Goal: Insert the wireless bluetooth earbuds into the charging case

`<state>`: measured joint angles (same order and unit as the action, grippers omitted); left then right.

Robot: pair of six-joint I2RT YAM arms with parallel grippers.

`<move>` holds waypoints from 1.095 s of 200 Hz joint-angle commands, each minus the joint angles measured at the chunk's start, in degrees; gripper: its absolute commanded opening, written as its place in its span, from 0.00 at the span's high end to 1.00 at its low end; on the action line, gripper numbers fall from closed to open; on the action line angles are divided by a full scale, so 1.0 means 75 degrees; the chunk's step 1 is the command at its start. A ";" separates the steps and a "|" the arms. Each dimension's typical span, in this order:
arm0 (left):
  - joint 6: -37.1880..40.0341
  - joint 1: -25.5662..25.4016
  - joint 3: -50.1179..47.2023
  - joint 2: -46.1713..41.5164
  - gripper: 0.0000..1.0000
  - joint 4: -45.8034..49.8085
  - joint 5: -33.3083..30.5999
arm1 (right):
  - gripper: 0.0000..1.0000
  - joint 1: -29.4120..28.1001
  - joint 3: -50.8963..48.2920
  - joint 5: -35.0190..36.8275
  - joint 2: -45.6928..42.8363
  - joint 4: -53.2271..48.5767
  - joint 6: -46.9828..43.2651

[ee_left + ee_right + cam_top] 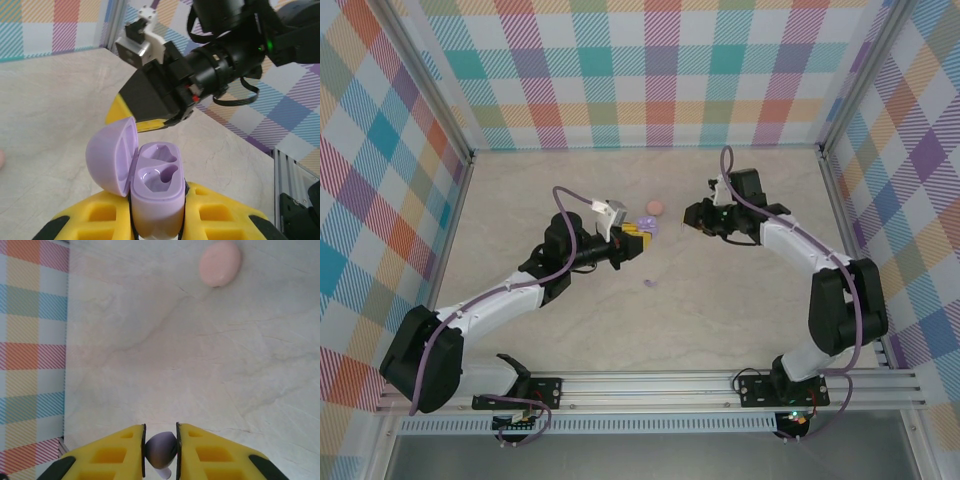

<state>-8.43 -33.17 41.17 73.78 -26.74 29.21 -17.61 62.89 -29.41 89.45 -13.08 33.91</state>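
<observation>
now the left gripper [157, 220] clamps the open purple charging case [155, 185], both wells empty; nearby the right gripper [160, 440] pinches a purple earbud [161, 451] and should align stem to well, lowering gently.

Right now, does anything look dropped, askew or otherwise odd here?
A loose purple earbud lies on the table, away from both arms, possibly dropped. Otherwise nothing odd: the left gripper holds the open charging case, wells empty; the right gripper pinches a second earbud.
</observation>
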 commanded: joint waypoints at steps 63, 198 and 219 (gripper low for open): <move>-0.0293 0.0098 -0.0087 0.0178 0.80 -0.0622 -0.0239 | 0.76 0.0039 -0.0299 -0.0860 -0.1368 0.0838 0.0171; -0.0272 0.0051 -0.0079 0.0405 0.80 -0.1197 0.0364 | 0.74 -0.0455 -0.0405 -0.1446 -0.2584 0.1683 -0.0061; -0.0124 0.0010 -0.0083 0.0403 0.80 -0.1250 0.0519 | 0.74 -0.0654 -0.0372 -0.1427 -0.2633 0.1774 -0.0135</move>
<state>-10.87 -33.19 41.06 76.55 -32.38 30.65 -21.04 60.29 -38.79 71.24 -2.70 34.94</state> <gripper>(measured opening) 0.206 0.256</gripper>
